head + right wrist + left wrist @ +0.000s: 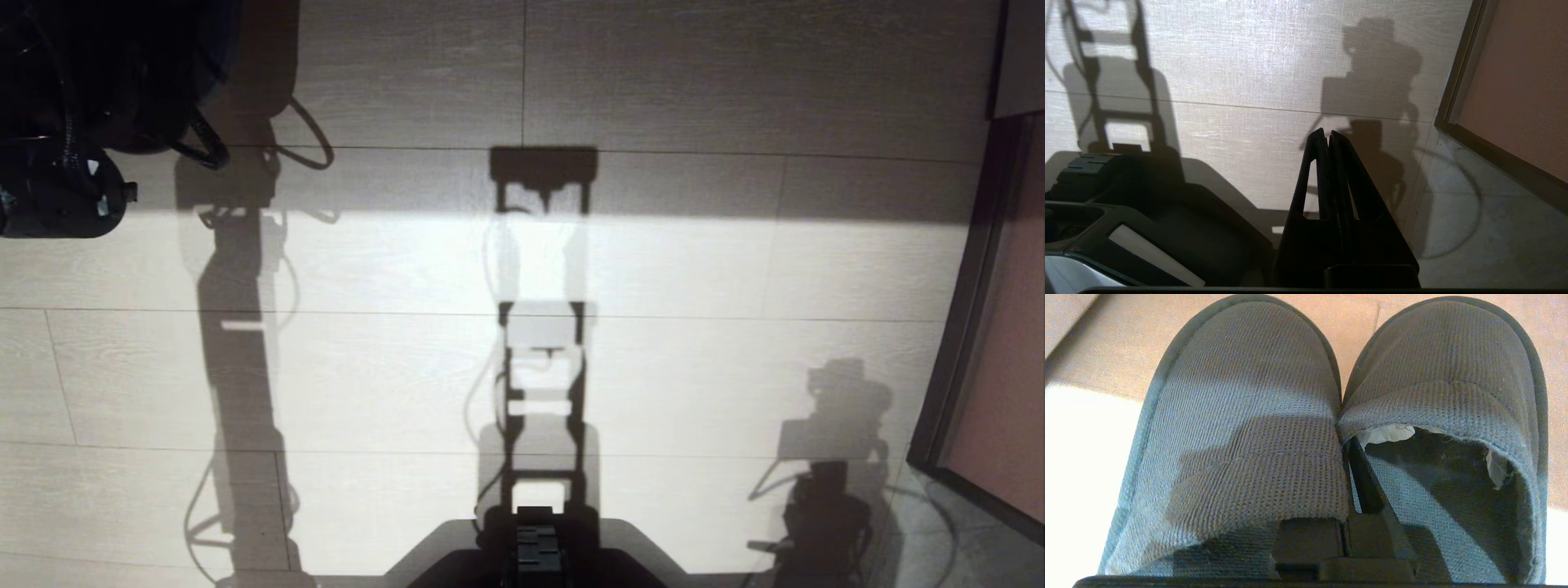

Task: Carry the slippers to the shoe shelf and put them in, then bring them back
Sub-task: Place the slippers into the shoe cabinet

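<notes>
The slippers fill the left wrist view as a pair lying side by side, toes pointing away, in dark grey woven fabric. One slipper (1241,416) shows its closed upper. The other slipper (1453,375) shows its opening with a dark lining. My left gripper (1345,445) is shut on their touching inner edges. One black finger (1367,477) lies inside the open slipper, and the other finger is hidden under the first slipper's upper. In the head view only the dark left arm (65,122) shows, at the top left. The shoe shelf is out of view.
My right gripper (1327,134) hangs shut and empty over the pale wood-grain floor (694,269), beside the robot base (535,547). A dark-framed brownish panel (1004,351) stands at the right. Shadows of the arms and torso lie across the floor.
</notes>
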`<state>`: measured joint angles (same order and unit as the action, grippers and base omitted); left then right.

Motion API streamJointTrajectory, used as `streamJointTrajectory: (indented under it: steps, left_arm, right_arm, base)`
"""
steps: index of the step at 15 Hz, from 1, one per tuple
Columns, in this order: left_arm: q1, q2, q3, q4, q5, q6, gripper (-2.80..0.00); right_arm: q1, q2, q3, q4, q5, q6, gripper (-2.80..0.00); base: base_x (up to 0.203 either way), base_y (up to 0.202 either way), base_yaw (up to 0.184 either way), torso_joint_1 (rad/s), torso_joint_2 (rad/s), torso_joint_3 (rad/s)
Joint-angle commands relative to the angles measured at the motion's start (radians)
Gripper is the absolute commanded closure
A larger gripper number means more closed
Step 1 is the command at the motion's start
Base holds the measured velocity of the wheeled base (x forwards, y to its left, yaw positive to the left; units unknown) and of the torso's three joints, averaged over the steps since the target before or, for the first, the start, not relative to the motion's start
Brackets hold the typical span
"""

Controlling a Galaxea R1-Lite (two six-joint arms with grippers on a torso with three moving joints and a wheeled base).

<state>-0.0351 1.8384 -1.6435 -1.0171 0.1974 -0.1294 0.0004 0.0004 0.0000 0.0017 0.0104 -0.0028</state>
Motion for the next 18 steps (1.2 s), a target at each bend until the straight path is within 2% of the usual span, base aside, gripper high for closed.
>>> streamJointTrajectory:
  steps: [1, 7, 14, 16, 18]
  left_arm:
    - [0.005, -0.088, 0.082, 0.028, -0.006, 0.001, 0.0]
    - [0.003, -0.322, 0.375, 0.219, -0.033, 0.015, 0.0]
    - [0.001, -0.644, 0.533, 0.558, -0.028, 0.138, 0.0]
    - [0.002, -0.718, 0.598, 0.587, -0.023, 0.183, 0.0]
    - [0.007, -0.825, 0.725, 0.582, -0.019, 0.245, 0.0]
  right_arm:
    - [0.0, -0.002, 0.0, 0.0, 0.002, 0.0, 0.0]
    - [0.0, 0.0, 0.0, 0.0, 0.0, 0.0, 0.0]
    - [0.0, -0.002, 0.0, 0.0, 0.0, 0.0, 0.0]
    - [0.0, -0.002, 0.0, 0.0, 0.0, 0.0, 0.0]
    - [0.001, -0.002, 0.0, 0.0, 0.0, 0.0, 0.0]
  base:
    - [0.0, 0.0, 0.0, 0.0, 0.0, 0.0]
    - [0.0, 0.0, 0.0, 0.0, 0.0, 0.0]
    - [0.0, 0.0, 0.0, 0.0, 0.0, 0.0]
    - [0.0, 0.0, 0.0, 0.0, 0.0, 0.0]
    - [0.0, 0.0, 0.0, 0.0, 0.0, 0.0]
